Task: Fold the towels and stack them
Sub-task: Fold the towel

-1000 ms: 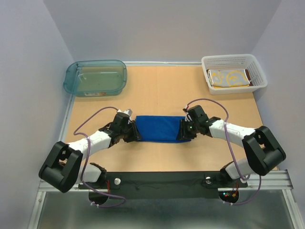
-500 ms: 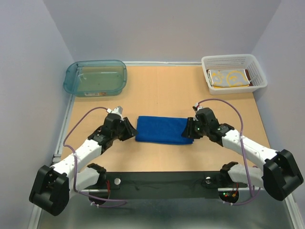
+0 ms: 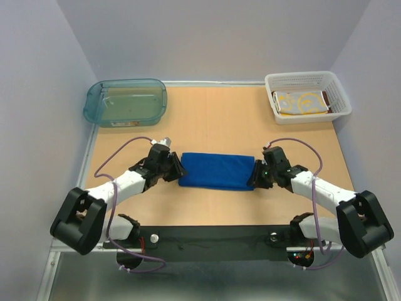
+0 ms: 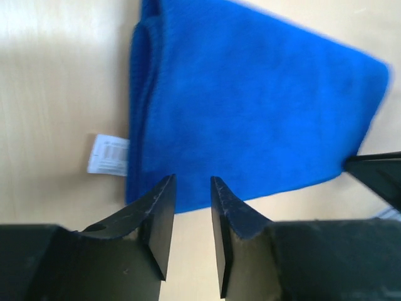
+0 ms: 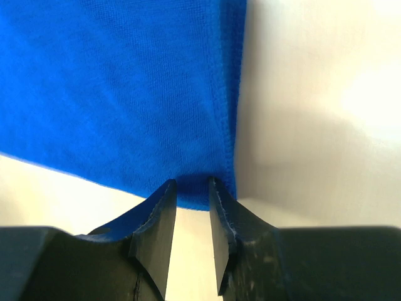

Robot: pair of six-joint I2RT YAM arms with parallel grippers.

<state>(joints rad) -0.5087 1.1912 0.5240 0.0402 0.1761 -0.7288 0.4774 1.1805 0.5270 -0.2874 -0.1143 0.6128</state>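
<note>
Counted are one blue towel (image 3: 216, 170), one yellow towel (image 3: 301, 102), one brown towel (image 3: 326, 98), one basket (image 3: 305, 78) at 2 o'clock, one tub (image 3: 125, 100) at 10 o'clock, one left arm (image 3: 122, 183), one right arm (image 3: 316, 187).

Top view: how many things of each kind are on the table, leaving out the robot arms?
Towels: 3 (blue towel on the table; yellow towel in the basket, brown towel showing under it)
Tubs: 1 (teal tub)
Baskets: 1 (white basket)
Total: 5
</note>
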